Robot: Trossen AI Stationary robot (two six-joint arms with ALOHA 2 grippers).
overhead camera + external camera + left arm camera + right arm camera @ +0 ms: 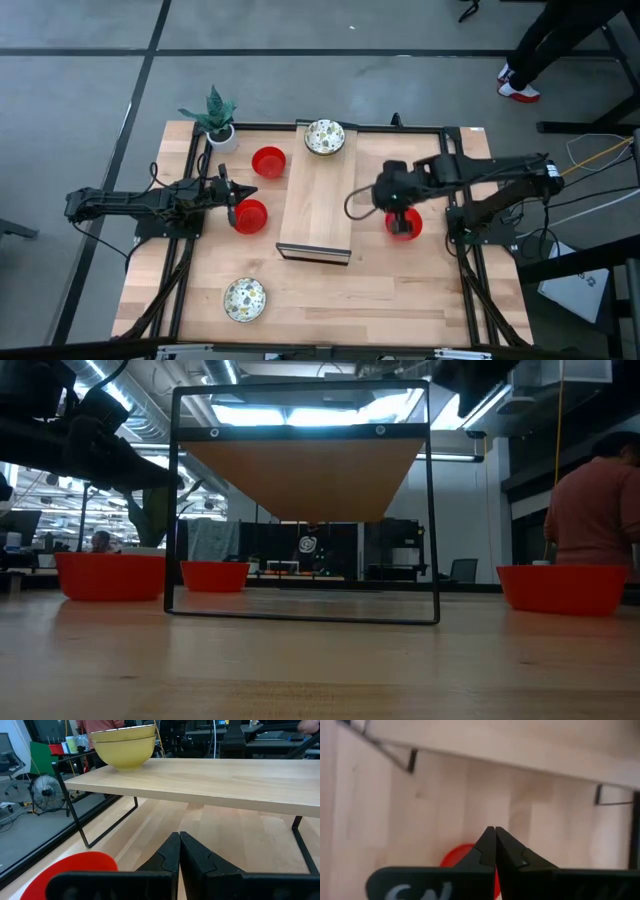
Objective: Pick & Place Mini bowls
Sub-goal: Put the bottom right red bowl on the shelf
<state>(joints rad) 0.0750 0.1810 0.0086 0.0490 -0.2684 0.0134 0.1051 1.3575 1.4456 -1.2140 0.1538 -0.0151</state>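
Three red mini bowls stand on the table: one (250, 215) beside my left gripper (231, 203), one (268, 161) farther back, and one (404, 224) under my right gripper (402, 205). One speckled cream bowl (325, 137) sits on the far end of the wooden riser (318, 205); another (244, 299) rests on the table near the front edge. My left gripper (179, 851) is shut, with a red bowl (75, 870) low beside it. My right gripper (491, 845) is shut above its red bowl (456, 855). In the low view that bowl (565, 588) stands free.
A potted green plant (218, 120) stands at the table's far left corner. The riser's black wire legs (305, 615) frame the table's middle. A person (595, 510) is in the room behind, on the right. There is open tabletop (400, 300) along the near edge, right of the speckled bowl.
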